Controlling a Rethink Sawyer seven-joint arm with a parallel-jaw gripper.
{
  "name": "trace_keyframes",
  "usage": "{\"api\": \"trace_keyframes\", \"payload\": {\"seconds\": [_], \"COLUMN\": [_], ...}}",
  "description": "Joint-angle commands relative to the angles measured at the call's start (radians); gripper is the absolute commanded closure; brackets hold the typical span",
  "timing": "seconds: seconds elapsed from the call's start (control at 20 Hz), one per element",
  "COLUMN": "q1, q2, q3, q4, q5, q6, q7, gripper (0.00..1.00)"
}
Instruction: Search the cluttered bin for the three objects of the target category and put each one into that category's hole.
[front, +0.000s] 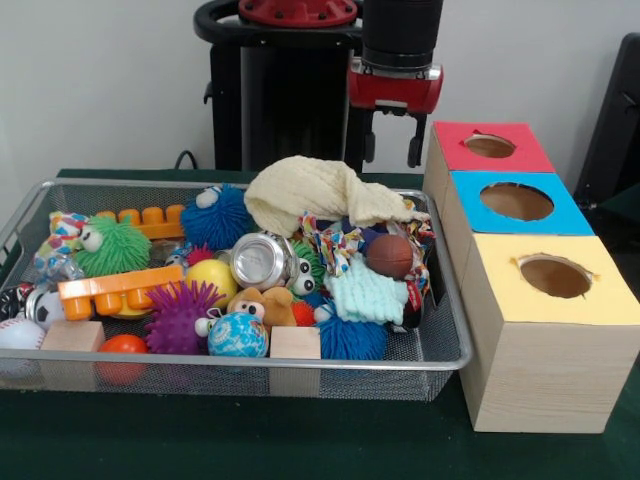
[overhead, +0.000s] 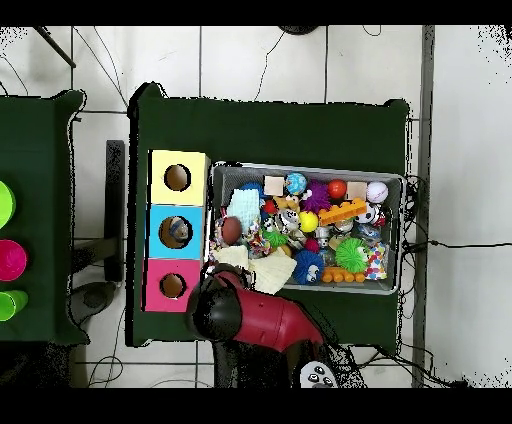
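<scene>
A wire mesh bin (front: 440, 352) (overhead: 401, 230) is heaped with toys. On the pile lie a cream cloth (front: 310, 192) (overhead: 262, 270), a crushed silver can (front: 260, 260), a brown ball (front: 390, 256) (overhead: 232, 229), a mint knitted piece (front: 368, 295) (overhead: 243, 208), fuzzy blue (front: 215, 215), green (front: 112, 246) and purple (front: 180, 315) balls, an orange brick (front: 118, 290) and wooden cubes (front: 296, 343). Beside the bin stands a wooden box with a red hole (front: 490, 146) (overhead: 172, 285), a blue hole (front: 516, 201) (overhead: 177, 232) and a yellow hole (front: 555, 276) (overhead: 177, 177). My gripper (front: 392, 150) hangs open and empty above the bin's back corner, next to the red section. The arm (overhead: 240, 315) hides it from overhead.
Bin and box sit on a dark green cloth (front: 300, 440) (overhead: 270, 130). In the bin's front left corner lie a baseball (front: 20, 335), an orange ball (front: 123, 345) and a soccer ball (front: 238, 335). A second green table (overhead: 40, 150) at the overhead view's left carries green and pink discs (overhead: 8, 260).
</scene>
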Motion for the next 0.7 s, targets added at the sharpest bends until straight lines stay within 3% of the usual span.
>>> {"api": "trace_keyframes", "payload": {"seconds": [0.05, 0.35, 0.7], "q1": [-0.001, -0.177, -0.390], "q2": [0.008, -0.105, -0.038], "q3": [0.033, 0.077, 0.173], "q4": [0.004, -0.010, -0.084], "q5": [0.030, -0.031, -0.127], "q6": [-0.060, 0.104, 0.159], "q7": [0.214, 0.034, -0.118], "gripper": [0.00, 0.00, 0.00]}}
